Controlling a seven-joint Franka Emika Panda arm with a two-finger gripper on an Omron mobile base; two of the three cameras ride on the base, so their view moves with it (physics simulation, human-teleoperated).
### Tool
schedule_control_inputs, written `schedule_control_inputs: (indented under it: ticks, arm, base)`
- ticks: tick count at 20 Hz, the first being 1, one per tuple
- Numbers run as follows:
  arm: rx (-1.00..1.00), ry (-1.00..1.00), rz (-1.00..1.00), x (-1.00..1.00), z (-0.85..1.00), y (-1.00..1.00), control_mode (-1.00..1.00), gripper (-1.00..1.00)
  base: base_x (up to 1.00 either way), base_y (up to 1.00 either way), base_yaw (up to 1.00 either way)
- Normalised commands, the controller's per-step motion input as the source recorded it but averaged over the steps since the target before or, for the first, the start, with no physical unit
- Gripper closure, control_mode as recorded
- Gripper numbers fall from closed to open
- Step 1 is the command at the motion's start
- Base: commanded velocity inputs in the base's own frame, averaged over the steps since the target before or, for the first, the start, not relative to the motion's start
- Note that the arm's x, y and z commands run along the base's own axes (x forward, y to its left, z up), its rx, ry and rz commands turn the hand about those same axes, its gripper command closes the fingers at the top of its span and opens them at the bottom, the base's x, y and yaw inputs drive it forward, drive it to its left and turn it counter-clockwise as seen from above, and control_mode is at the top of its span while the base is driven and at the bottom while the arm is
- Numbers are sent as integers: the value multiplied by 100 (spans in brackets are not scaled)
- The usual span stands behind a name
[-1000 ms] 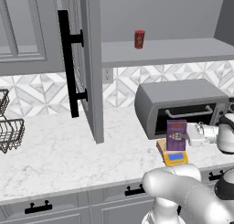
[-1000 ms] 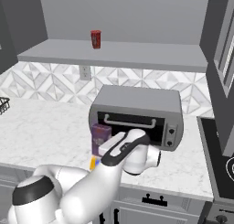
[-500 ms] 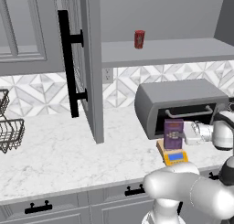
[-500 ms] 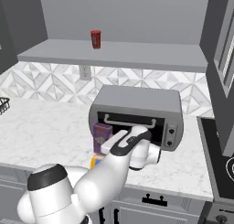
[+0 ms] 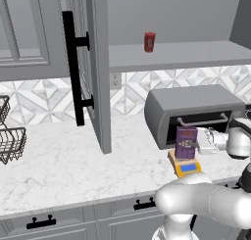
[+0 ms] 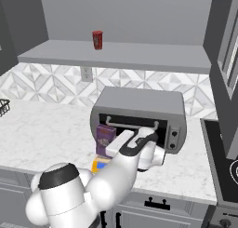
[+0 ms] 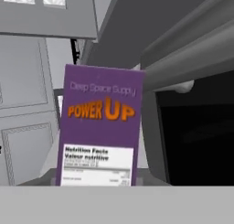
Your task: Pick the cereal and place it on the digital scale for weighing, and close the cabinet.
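While the cereal (image 5: 186, 142) stands upright on the digital scale (image 5: 185, 165), just ahead of the pincer (image 5: 202, 141) clenched on its side, the cabinet (image 5: 96, 67) door remains open.
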Motion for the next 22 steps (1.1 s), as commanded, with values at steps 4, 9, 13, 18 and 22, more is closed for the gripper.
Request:
schedule_control_inputs:
  ticks: [4,9,13,18,22]
  arm:
    - [0,0,0,0,-1,-2,-100,100]
    - [0,0,-2,-1,0,-6,-100,-100]
    - [0,0,-1,0,0,0,-100,-100]
    - [0,0,0,-9,3,-6,-100,-100]
    - [0,0,0,0,0,-3,-100,-100]
  base:
    - [0,0,0]
    - [0,0,0]
    - [0,0,0]
    - [0,0,0]
    - [0,0,0]
